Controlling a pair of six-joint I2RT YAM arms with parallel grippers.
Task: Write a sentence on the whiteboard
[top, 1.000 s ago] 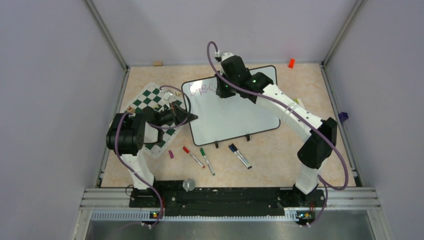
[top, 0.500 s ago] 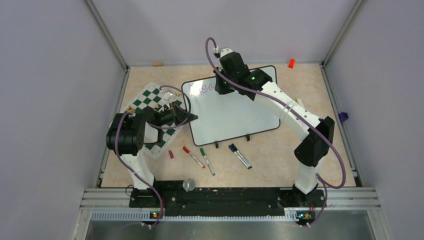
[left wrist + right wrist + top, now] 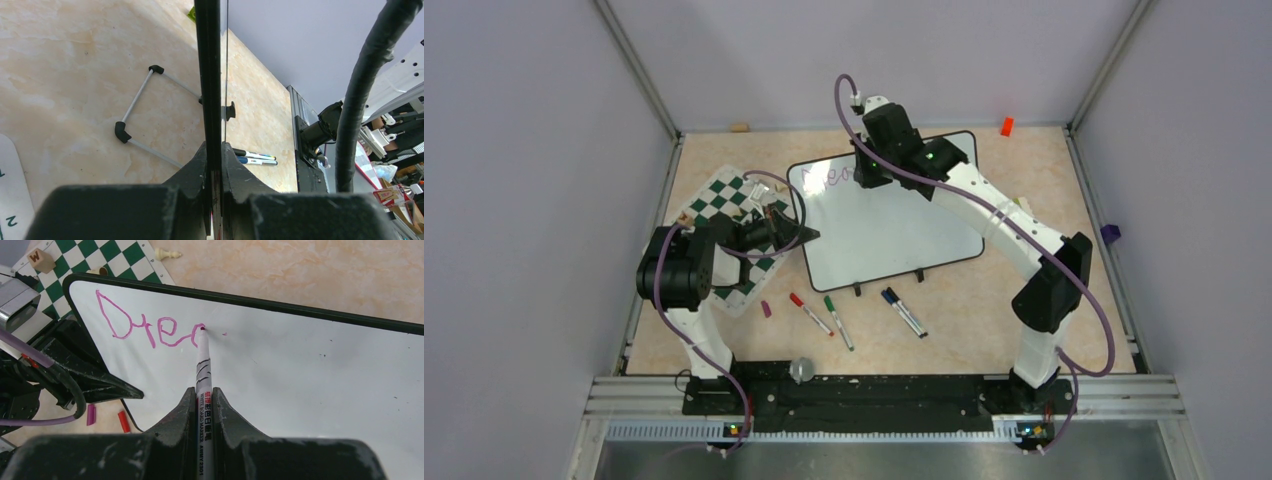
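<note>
The right pincer (image 3: 203, 392), clamped on its marker (image 3: 202, 362), has crept slightly toward the whiteboard's (image 3: 894, 235) far edge, its arm's elbow (image 3: 1051, 290) drawing nearer the whiteboard.

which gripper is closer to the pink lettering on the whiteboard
Right. The right gripper holds a marker whose tip touches the end of the pink lettering; the left gripper clamps the whiteboard at its edge, apart from the writing.

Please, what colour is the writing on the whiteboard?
The writing is pink-purple; clearest in right wrist view.
</note>
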